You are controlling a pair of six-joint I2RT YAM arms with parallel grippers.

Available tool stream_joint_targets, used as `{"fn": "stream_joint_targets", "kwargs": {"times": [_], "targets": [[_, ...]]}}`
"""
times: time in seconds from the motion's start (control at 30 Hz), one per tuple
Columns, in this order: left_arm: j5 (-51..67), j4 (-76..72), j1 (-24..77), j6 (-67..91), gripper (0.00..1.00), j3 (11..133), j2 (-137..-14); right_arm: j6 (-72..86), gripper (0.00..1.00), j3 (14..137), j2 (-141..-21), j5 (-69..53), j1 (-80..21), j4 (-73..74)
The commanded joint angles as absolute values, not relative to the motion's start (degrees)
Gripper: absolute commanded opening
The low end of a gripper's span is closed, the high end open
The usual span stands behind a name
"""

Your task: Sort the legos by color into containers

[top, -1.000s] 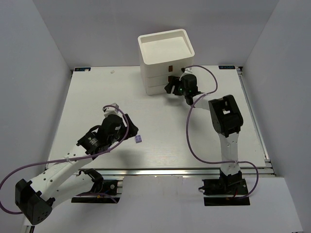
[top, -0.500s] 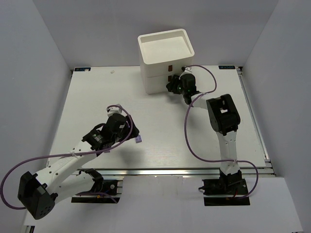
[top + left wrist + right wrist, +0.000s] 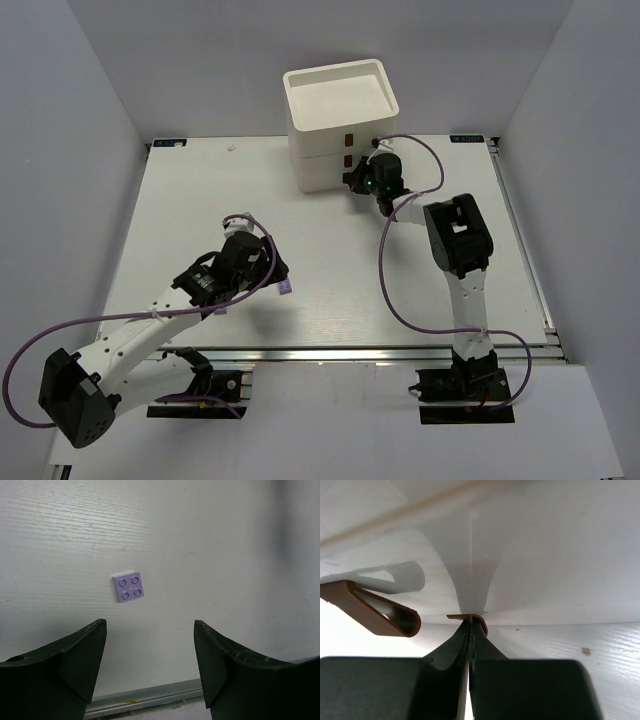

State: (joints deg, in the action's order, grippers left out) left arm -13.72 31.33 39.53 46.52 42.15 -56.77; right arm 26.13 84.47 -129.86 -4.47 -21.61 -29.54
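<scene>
One light purple square lego [image 3: 129,586] lies flat on the white table, studs up, also visible from above [image 3: 285,288]. My left gripper [image 3: 150,622] hangs open just short of it, with nothing between its fingers [image 3: 268,272]. The white chest [image 3: 340,105] of stacked drawers [image 3: 322,168] stands at the back of the table. My right gripper [image 3: 471,620] is pressed up to the chest's front [image 3: 353,178], shut on a small brown drawer pull [image 3: 481,619]. Two more brown pulls show above it. A second purple lego shows partly under my left arm.
The chest's recessed tray top [image 3: 385,95] is open to the camera. Grey walls close in the table on the left, back and right. A metal rail [image 3: 380,350] runs along the near edge. Purple cables [image 3: 385,285] loop from both arms.
My right gripper pushed in against the chest front and closed from wide open onto the pull. My left arm shifted a little right and nearer, staying open beside the purple lego.
</scene>
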Motion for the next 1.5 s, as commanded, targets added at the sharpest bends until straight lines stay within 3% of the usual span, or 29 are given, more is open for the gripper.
{"fn": "stream_joint_targets", "kwargs": {"times": [0.0, 0.57, 0.9, 0.93, 1.0, 1.03, 1.13, 1.17, 1.3, 1.43, 1.47], "targets": [[-13.53, 31.11, 39.37, 46.76, 0.80, 43.24, -54.58, 24.17, 0.00, 83.59, -129.20, -4.74, -20.48, -35.59], [-15.11, 33.74, 39.37, 49.22, 0.81, 40.96, -50.80, 23.56, 0.00, 61.36, -113.48, -10.81, -17.75, -40.16], [-19.16, 41.65, 39.37, 52.65, 0.87, 42.97, -54.93, 21.89, 0.00, 49.40, -103.54, -13.70, -15.82, -41.39], [-19.60, 42.18, 39.37, 52.65, 0.88, 43.85, -55.54, 21.45, 0.03, 49.22, -103.27, -16.67, -15.73, -41.83], [-20.21, 44.29, 39.37, 52.91, 0.88, 44.73, -57.21, 20.66, 0.27, 49.13, -102.66, -18.71, -15.73, -42.27], [-20.65, 45.25, 39.37, 53.00, 0.89, 45.95, -57.83, 20.05, 0.50, 49.30, -102.13, -21.77, -15.56, -42.45], [-23.02, 49.73, 39.37, 54.84, 0.90, 47.72, -60.11, 15.74, 0.69, 49.92, -100.12, -28.17, -15.73, -39.83], [-24.33, 52.01, 39.37, 55.37, 0.91, 48.94, -60.55, 14.60, 0.71, 50.01, -99.41, -30.30, -15.73, -38.86], [-26.10, 56.68, 38.85, 58.53, 0.93, 49.83, -62.31, 3.28, 0.70, 49.92, -95.37, -40.93, -16.26, -28.77], [-24.61, 58.45, 36.39, 59.68, 0.93, 47.82, -65.12, -12.18, 0.49, 49.39, -91.68, -55.06, -17.66, -16.30], [-23.74, 58.27, 35.52, 59.76, 0.92, 46.59, -65.47, -22.74, 0.43, 50.26, -90.89, -60.59, -18.88, -8.34]]}}
